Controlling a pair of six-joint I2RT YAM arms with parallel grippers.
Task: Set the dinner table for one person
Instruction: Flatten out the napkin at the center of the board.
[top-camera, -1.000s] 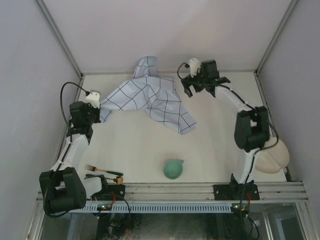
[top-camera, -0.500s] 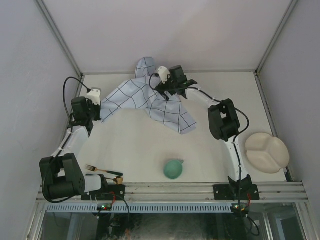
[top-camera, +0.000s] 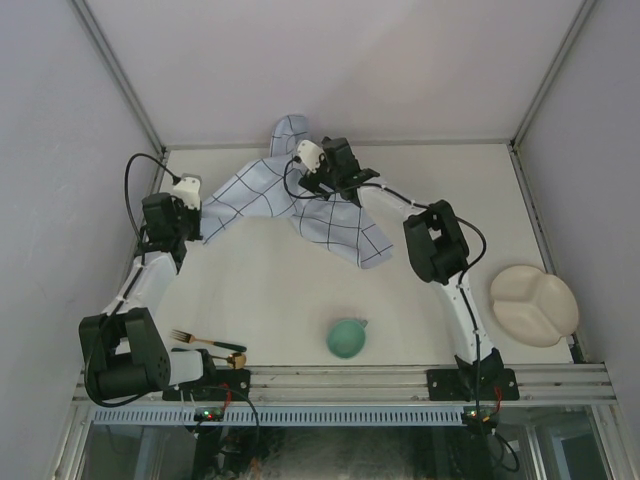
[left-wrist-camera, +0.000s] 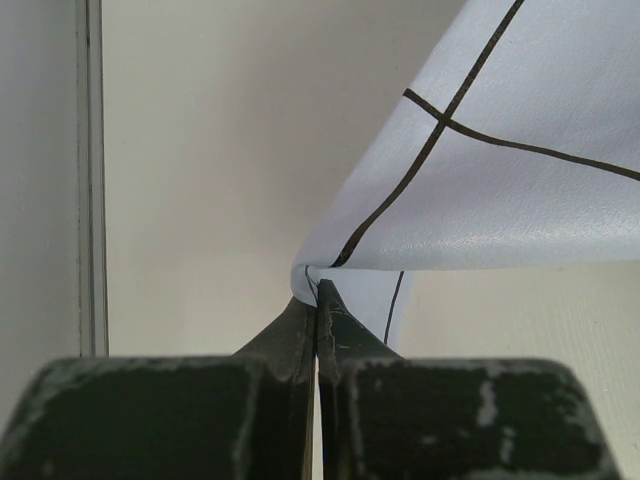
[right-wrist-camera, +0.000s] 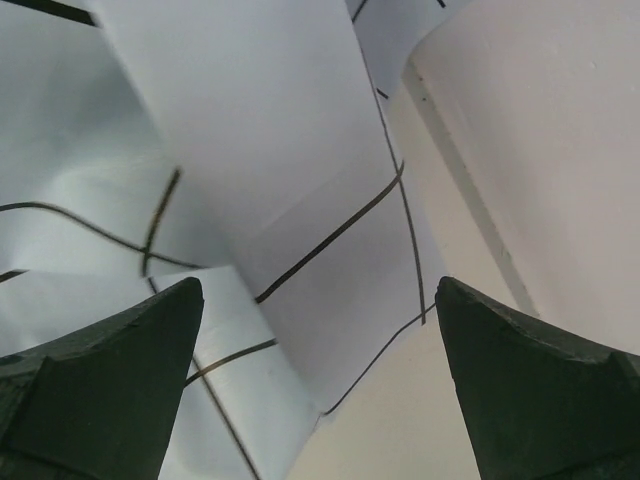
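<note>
Right arm has swung in over the last second, from the far right-of-centre of the desk (top-camera: 270, 290) to directly over the bunched grid cloth (top-camera: 255, 190). The right end effector (right-wrist-camera: 318, 300) has stayed wide the whole way and isn't gripping anything yet. In its wrist view the cloth folds fill the gap between the fingers, with a strip of bare desk showing at lower right. The left end effector (left-wrist-camera: 316, 310) hasn't let go. It is clamped flat on the cloth's left corner and holds it lifted well off the desk near the left rail. With the arm moved, the divided plate (top-camera: 533, 305) at the right edge is now fully in view. My read is that we're on the cloth-spreading step and the right side is lining up a second grip so the two arms can pull it flat. The cloth is still crumpled across the far half of the desk, with one flap riding up against the back wall. The fork (top-camera: 200, 340) and green cup (top-camera: 346, 337) sit untouched at the near edge, so most of the setting is still to do.
</note>
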